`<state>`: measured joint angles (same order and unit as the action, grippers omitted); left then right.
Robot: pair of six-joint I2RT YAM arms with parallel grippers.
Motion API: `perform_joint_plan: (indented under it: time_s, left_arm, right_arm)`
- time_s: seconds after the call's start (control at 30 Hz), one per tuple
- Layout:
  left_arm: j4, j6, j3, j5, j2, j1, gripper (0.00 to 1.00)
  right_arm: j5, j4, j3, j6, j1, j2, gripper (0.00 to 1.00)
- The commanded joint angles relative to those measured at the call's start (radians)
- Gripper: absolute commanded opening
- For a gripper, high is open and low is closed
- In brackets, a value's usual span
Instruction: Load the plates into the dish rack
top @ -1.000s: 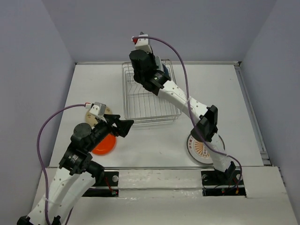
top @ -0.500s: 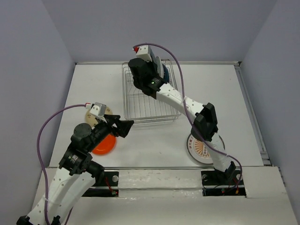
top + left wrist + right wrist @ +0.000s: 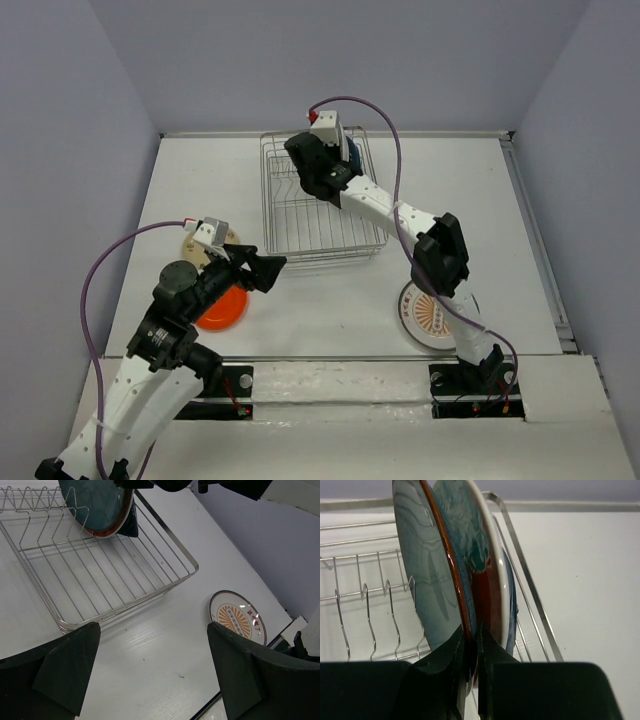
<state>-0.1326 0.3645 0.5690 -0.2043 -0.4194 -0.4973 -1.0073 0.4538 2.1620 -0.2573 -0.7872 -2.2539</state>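
top view, dish rack: far middle of the table, plates standing at its far end.
top view, loose plates: orange plate and cream plate near left, sunburst plate near right, all lying flat.
left wrist, left gripper: jaws wide apart, empty, over bare table beside the rack.
right wrist, right gripper: jaws clamped on the rim of the red-edged teal plate, upright in the rack.
handling: likely stiff, glazed, slippery, breakable; pinch at the rim.

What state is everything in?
Silver wire dish rack: holds upright plates
Dark teal-grey round plate: upright, gripped
Right tool: shut on that plate
Red, teal-centred round plate: upright in rack
White sunburst plate: flat on table
Glossy orange plate: flat on table
Left tool: open
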Motion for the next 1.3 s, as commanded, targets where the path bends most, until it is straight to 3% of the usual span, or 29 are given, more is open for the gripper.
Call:
perform_joint_plan:
  time_s: [0.0,0.1,0.23,0.33,0.47,0.57,0.6,0.7,0.73,0.8,0.97,1.13,1.27]
  left_arm:
    - [0.033,-0.001,0.017,0.002,-0.01,-0.004,0.99]
    - [0.031,-0.001,0.017,0.0,-0.013,-0.004,0.99]
    - [0.033,-0.001,0.017,-0.001,-0.021,-0.003,0.99]
    - [0.033,-0.002,0.015,-0.001,-0.024,-0.004,0.99]
    - [0.033,-0.001,0.015,0.0,-0.019,-0.004,0.99]
    - [0.034,-0.001,0.014,-0.001,-0.009,-0.004,0.99]
    - [0.036,0.001,0.014,-0.001,-0.004,-0.004,0.99]
    - [0.039,0.001,0.012,-0.007,0.004,-0.004,0.99]
    - [0.039,0.001,0.012,-0.009,0.005,-0.004,0.99]
    - [0.041,0.001,0.012,-0.01,0.007,-0.003,0.99]
    - [0.044,0.002,0.012,-0.014,0.013,0.003,0.99]
    - [0.045,0.002,0.011,-0.01,0.021,0.009,0.99]
    - [0.045,0.002,0.011,-0.009,0.016,0.011,0.99]
  right_arm:
    - [-0.014,-0.027,-0.011,-0.18,-0.006,0.05,0.07]
    - [0.01,-0.027,-0.019,-0.188,-0.006,0.071,0.19]
    - [0.079,-0.027,-0.011,-0.158,-0.006,0.123,0.64]
    - [0.166,-0.027,-0.048,-0.14,-0.006,0.203,0.7]
    - [0.282,-0.026,-0.18,-0.108,0.003,0.365,0.71]
    - [0.335,-0.027,-0.457,-0.132,0.014,0.571,0.67]
    - [0.364,-0.027,-0.628,-0.166,0.029,0.69,0.54]
    - [0.452,-0.018,-0.88,-0.255,0.054,0.871,0.24]
    - [0.472,0.0,-1.022,-0.279,0.054,0.93,0.09]
    - [0.519,0.09,-1.173,-0.372,0.063,1.118,0.07]
    - [0.662,0.246,-1.396,-0.552,0.063,1.287,0.07]
    - [0.67,0.301,-1.522,-0.675,0.063,1.346,0.09]
    - [0.613,0.292,-1.553,-0.703,0.072,1.285,0.12]
